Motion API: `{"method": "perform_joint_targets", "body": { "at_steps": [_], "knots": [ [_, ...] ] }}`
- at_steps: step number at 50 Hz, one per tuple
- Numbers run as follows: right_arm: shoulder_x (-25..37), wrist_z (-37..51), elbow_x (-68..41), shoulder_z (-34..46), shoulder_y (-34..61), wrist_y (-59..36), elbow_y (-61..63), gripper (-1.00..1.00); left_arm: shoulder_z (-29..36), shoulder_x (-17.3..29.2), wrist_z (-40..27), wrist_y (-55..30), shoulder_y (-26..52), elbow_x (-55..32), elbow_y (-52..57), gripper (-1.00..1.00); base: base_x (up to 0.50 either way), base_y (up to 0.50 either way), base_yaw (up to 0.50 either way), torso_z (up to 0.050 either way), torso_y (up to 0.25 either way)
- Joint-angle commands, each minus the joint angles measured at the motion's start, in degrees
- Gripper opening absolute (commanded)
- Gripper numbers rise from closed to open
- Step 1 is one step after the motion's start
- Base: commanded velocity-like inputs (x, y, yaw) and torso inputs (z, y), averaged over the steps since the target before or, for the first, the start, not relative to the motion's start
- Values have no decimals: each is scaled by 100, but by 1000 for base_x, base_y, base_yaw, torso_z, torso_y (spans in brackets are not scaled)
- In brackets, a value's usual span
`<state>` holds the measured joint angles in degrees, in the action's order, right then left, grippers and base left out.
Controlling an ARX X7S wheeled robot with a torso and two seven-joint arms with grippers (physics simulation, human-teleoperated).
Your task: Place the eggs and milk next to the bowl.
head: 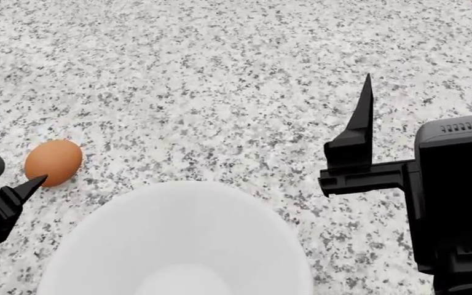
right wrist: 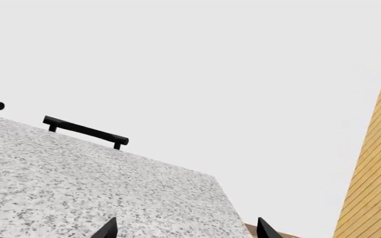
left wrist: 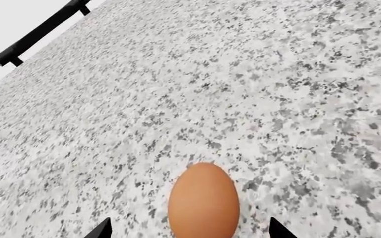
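Our left gripper (left wrist: 189,229) stands wide open, holding nothing, its jaws either side of one egg (head: 53,161) lying on the granite counter (head: 219,74) just beside the bowl (head: 179,239). We judge that egg placed; no second egg or milk shows. Our right gripper (head: 424,92) hangs open and empty, raised beyond the bowl's other side.

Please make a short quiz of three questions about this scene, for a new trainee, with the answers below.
1. True or false: the egg lies inside the bowl.
2. Which hand is closer to the egg: A) left hand B) right hand?
3. Fill in: the egg rests on the speckled ____.

Key:
1. False; it lies on the counter beside the bowl.
2. A.
3. Counter.
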<state>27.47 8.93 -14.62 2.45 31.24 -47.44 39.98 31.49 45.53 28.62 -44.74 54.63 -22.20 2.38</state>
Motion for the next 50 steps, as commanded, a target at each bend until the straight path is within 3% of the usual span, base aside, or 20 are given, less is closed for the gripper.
{"method": "perform_joint_targets", "body": {
  "at_steps": [1,29,50],
  "knots": [
    [-75,-95,141,-83,15,-63,60,100,184,-379,282,269,147,308,-613,100,0,0,0,0,0],
    [-1,-61,153,48,218,-244,44,100,588,-1050,466,1217,431,751,-2350,100,0,0,0,0,0],
    [29,-31,139,33,196,-233,47,100,771,-1292,552,1495,514,892,-2926,100,0,0,0,0,0]
  ]
}}
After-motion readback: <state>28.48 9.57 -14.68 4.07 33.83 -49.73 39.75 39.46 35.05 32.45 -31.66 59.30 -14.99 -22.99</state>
